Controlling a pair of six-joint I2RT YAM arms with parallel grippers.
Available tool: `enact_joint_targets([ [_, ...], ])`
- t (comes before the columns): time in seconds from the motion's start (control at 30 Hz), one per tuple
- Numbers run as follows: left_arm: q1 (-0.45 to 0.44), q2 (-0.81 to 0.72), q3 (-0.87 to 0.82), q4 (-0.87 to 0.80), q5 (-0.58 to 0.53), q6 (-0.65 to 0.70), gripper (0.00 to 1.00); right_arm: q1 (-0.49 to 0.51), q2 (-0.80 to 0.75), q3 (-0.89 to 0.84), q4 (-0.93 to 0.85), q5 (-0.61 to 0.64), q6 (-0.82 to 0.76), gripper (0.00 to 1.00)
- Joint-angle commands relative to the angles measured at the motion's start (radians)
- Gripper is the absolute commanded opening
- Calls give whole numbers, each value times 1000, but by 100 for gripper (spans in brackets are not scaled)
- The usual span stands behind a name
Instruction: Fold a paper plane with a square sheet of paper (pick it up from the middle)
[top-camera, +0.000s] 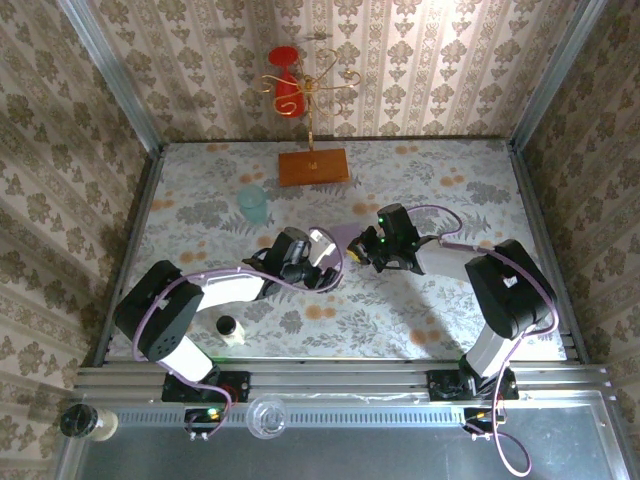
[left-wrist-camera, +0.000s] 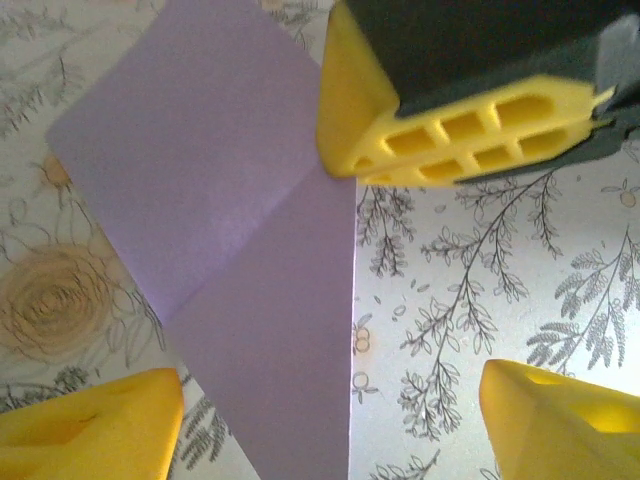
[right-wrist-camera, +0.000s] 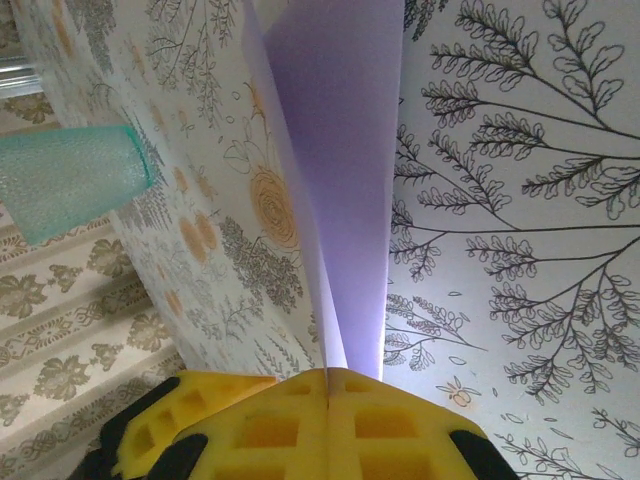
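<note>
Right wrist view: right hand (right-wrist-camera: 327, 378) clenched on the near end of the sheet of paper (right-wrist-camera: 340, 150), pads pressed together, the lilac sheet extending straight ahead of the fingertips in a lengthwise fold over the floral counter (right-wrist-camera: 520, 200). Left wrist view: left hand (left-wrist-camera: 330, 395) released, fingers (left-wrist-camera: 90, 425) spread wide, the creased sheet lying below and between them, its far edge gripped by the right hand. Count, top external view: one sheet, one teal cup (top-camera: 253, 203) beyond the left hand, one wooden board (top-camera: 313, 166) farther off, two hands.

Paper plane (left-wrist-camera: 230, 200) looks matt, plastic cup (right-wrist-camera: 70, 180) dimpled, wooden board (top-camera: 313, 166) smooth
</note>
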Motion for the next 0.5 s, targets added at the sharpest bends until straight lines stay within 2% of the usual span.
enact_joint_targets([
  [0.0, -3, 24, 15, 61, 2, 88, 75, 6, 15, 21, -4, -3, 26, 4],
  [0.2, -13, 90, 57, 33, 11, 150, 65, 6, 22, 17, 8, -11, 38, 4],
  [0.3, -23, 119, 78, 17, -6, 178, 63, 6, 23, 16, 14, -13, 44, 4],
  [0.47, -40, 150, 102, -1, -41, 208, 54, 5, 21, 15, 9, -18, 44, 4],
])
